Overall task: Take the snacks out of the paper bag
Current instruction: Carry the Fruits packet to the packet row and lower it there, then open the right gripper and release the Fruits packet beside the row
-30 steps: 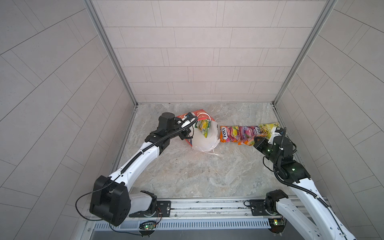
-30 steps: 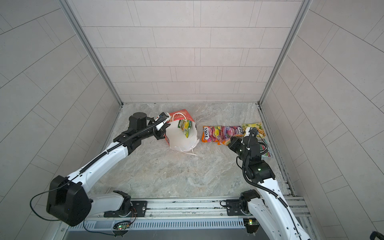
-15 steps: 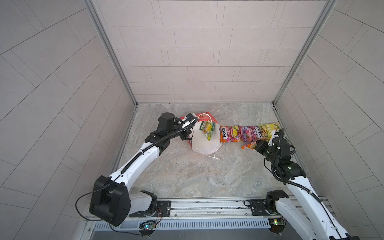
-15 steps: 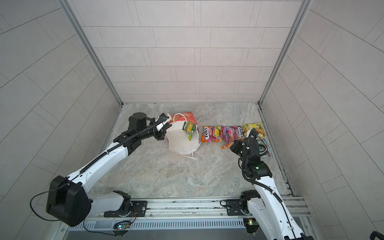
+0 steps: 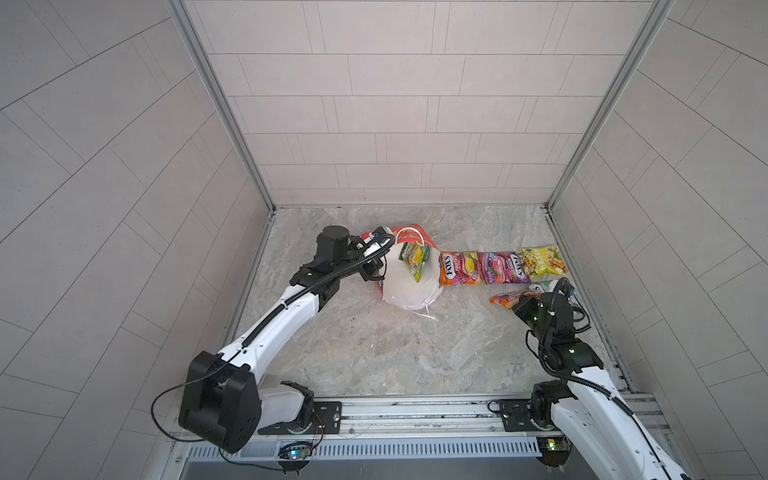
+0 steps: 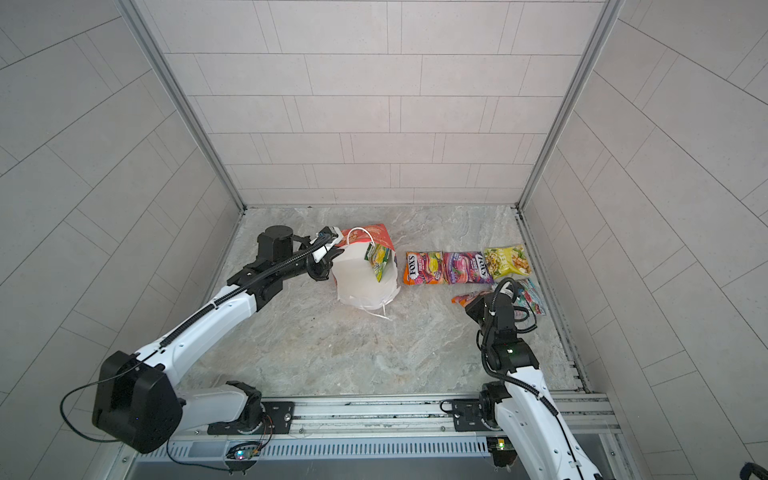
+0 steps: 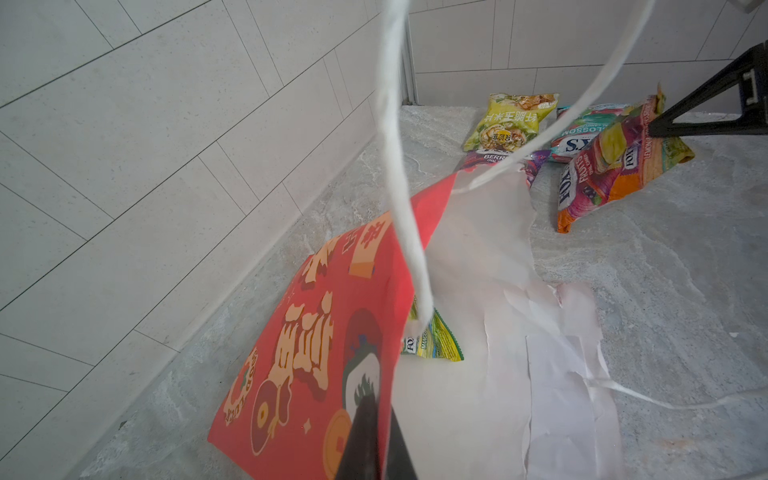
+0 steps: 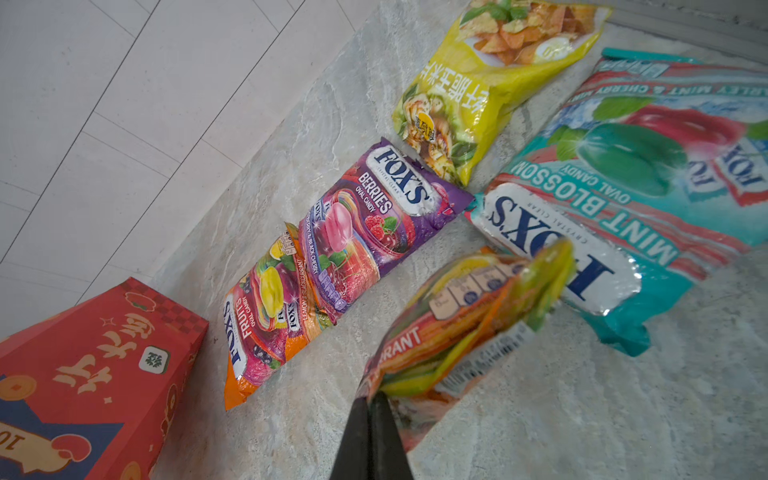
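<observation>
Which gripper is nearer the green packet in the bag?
Left. The left gripper pinches the paper bag beside the green packet; the right gripper holds an orange packet far off.

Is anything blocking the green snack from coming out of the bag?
Nothing visible: the green snack lies bare on the bag's white inside. Only the handle loops close by. The right gripper holds an orange snack.

On table [image 5: 374, 353], left of middle: paper bag [image 5: 409, 291], 1 mango packet [image 5: 414, 258] in its mouth. Just right of it, a touching row of 3: Fruits packet [image 5: 459, 269], Berries packet [image 5: 500, 268], chips packet [image 5: 540, 261]. Before the row's right end: Mint Blossom packet [image 6: 530, 297]; left of that, held packet [image 8: 457, 324] in right gripper [image 8: 369, 405].
</observation>
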`<control>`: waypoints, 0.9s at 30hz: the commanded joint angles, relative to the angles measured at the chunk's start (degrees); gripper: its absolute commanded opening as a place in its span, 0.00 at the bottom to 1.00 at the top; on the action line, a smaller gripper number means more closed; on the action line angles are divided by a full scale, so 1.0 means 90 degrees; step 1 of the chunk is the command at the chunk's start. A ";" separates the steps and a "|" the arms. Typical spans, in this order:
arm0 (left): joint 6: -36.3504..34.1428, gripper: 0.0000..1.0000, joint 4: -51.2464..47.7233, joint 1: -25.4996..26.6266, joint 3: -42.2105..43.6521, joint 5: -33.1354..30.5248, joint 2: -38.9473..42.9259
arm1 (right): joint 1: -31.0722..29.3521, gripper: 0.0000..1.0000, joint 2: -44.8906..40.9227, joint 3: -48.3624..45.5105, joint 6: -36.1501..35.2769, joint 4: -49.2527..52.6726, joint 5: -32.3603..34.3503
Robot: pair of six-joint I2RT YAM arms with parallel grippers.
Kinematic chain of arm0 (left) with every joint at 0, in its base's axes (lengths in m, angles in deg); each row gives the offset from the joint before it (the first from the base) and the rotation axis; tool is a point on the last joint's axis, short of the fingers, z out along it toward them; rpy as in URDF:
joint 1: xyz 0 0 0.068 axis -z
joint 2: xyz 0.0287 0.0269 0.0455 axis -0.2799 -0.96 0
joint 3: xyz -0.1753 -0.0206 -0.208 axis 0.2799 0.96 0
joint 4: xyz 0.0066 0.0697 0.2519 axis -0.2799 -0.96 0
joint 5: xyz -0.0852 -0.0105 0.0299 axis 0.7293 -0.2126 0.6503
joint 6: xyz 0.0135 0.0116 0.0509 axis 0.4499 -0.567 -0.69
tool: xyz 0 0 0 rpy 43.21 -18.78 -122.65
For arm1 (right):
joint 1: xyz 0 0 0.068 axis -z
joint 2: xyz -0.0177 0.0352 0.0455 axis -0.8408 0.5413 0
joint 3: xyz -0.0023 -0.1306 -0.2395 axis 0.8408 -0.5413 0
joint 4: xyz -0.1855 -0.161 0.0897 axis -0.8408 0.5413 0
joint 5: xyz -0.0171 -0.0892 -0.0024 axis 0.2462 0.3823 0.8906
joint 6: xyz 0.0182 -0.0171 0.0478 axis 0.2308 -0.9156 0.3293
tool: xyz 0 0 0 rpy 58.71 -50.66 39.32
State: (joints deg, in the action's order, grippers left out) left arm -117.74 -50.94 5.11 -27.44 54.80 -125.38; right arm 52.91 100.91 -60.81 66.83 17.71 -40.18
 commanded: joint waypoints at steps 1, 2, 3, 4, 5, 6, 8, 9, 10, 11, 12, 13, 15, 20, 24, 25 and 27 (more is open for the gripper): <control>-0.0013 0.00 0.0294 -0.0009 0.0030 0.0204 0.0175 | 0.0030 0.00 -0.0040 -0.0073 0.0310 -0.0319 0.0390; -0.0012 0.00 0.0299 -0.0001 0.0030 0.0212 0.0175 | 0.0030 0.00 -0.0032 -0.0093 0.0356 -0.0291 0.0430; -0.0013 0.00 0.0299 -0.0003 0.0022 0.0214 0.0165 | 0.0030 0.00 -0.0017 -0.0138 0.0398 -0.0312 0.0448; -0.0013 0.00 0.0299 -0.0007 0.0021 0.0216 0.0149 | 0.0031 0.00 -0.0011 -0.0181 0.0440 -0.0329 0.0458; -0.0013 0.00 0.0294 -0.0009 0.0020 0.0213 0.0137 | 0.0035 0.00 -0.0020 -0.0211 0.0501 -0.0293 0.0470; -0.0018 0.00 0.0286 -0.0006 0.0020 0.0211 0.0141 | 0.0033 0.00 -0.0048 -0.0231 0.0600 -0.0237 0.0488; -0.0023 0.00 0.0297 -0.0006 0.0025 0.0204 0.0147 | 0.0031 0.02 -0.0097 -0.0281 0.0773 -0.0177 0.0513; -0.0028 0.00 0.0299 -0.0005 0.0025 0.0204 0.0140 | 0.0023 0.04 -0.0124 -0.0344 0.0851 -0.0219 0.0483; -0.0018 0.00 0.0308 -0.0008 0.0021 0.0204 0.0137 | 0.0021 0.04 -0.0138 -0.0397 0.0914 -0.0281 0.0446; -0.0013 0.00 0.0313 -0.0005 0.0018 0.0209 0.0119 | 0.0021 0.05 -0.0129 -0.0451 0.0970 -0.0342 0.0375; -0.0020 0.00 0.0315 -0.0009 0.0012 0.0229 0.0111 | 0.0021 0.06 -0.0120 -0.0459 0.0995 -0.0313 0.0328; -0.0006 0.00 0.0317 -0.0003 0.0006 0.0236 0.0099 | 0.0014 0.07 -0.0118 -0.0451 0.1019 -0.0258 0.0309; -0.0003 0.00 0.0313 -0.0002 0.0011 0.0234 0.0097 | 0.0011 0.10 -0.0135 -0.0447 0.1078 -0.0132 0.0293; 0.0007 0.00 0.0322 -0.0001 0.0020 0.0229 0.0123 | 0.0016 0.15 -0.0087 -0.0525 0.1006 -0.0246 0.0165; 0.0007 0.00 0.0309 0.0000 0.0018 0.0235 0.0130 | 0.0011 0.33 -0.0308 -0.0407 0.1149 0.0213 0.0249; 0.0007 0.00 0.0308 -0.0001 0.0020 0.0234 0.0137 | 0.0011 0.38 -0.0413 -0.0362 0.1146 0.0348 0.0283; 0.0004 0.00 0.0308 -0.0004 0.0028 0.0228 0.0136 | 0.0011 0.45 -0.0652 -0.0282 0.1116 0.0579 0.0366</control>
State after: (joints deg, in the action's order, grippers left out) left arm -117.74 -50.75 5.13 -27.41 55.17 -125.38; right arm 52.89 97.41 -65.19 76.19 19.55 -38.46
